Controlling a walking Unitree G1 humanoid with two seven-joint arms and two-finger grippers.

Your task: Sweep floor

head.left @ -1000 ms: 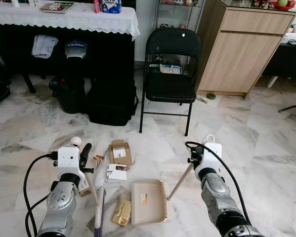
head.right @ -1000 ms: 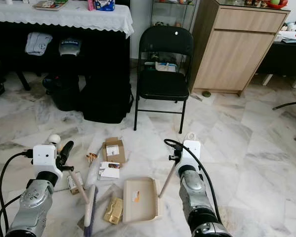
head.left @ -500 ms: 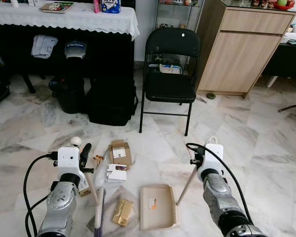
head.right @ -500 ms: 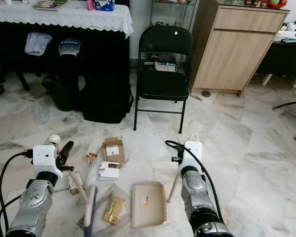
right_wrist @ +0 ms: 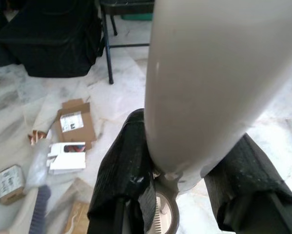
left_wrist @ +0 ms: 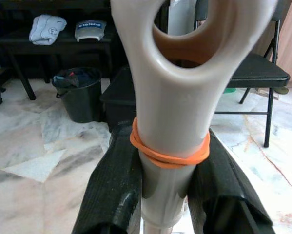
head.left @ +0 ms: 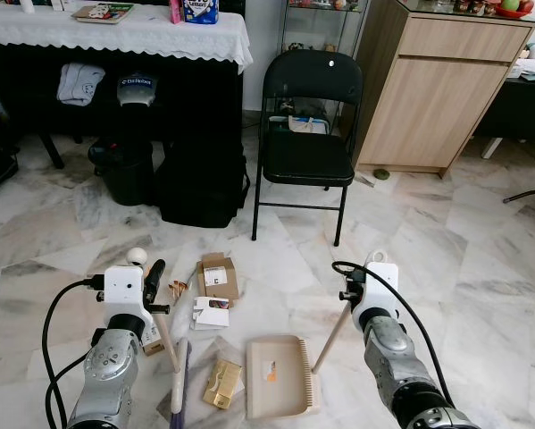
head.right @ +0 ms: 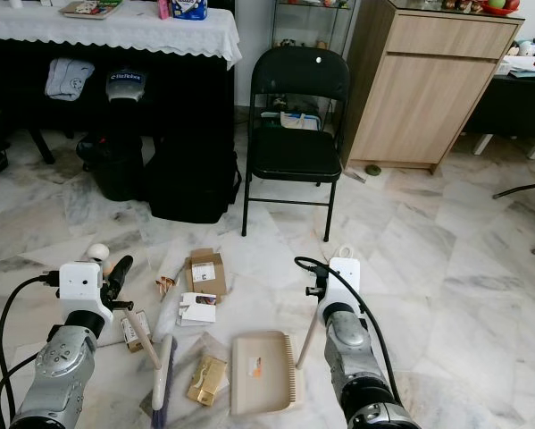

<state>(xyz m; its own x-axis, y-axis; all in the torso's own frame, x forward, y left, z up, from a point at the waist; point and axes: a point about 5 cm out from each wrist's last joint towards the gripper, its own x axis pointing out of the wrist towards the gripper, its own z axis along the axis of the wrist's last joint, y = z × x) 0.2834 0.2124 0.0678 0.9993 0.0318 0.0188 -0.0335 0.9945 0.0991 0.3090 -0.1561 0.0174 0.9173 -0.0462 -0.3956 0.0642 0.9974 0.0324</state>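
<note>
My left gripper [left_wrist: 167,195] is shut on the cream broom handle [left_wrist: 168,92], just below an orange rubber band. The broom [head.left: 177,380] leans down to the marble floor by my left arm, its purple bristles low. My right gripper [right_wrist: 184,192] is shut on the pale dustpan handle [right_wrist: 214,78]. The beige dustpan [head.left: 280,390] lies flat on the floor between my arms. Litter lies around it: a gold packet [head.left: 221,384] just left of the pan, a white carton [head.left: 212,313], a brown cardboard box [head.left: 218,274] and a small box [head.right: 135,331].
A black folding chair [head.left: 308,134] stands ahead. Right of it is a wooden cabinet [head.left: 428,89]. At the back left is a table with a white cloth [head.left: 142,34]; under it are a black bin [head.left: 124,172] and a black bag [head.left: 202,183].
The dustpan slid right, away from the gold packet, and nearer to me, then came back a little to the left with my right gripper. The broom and left arm have stayed put.
</note>
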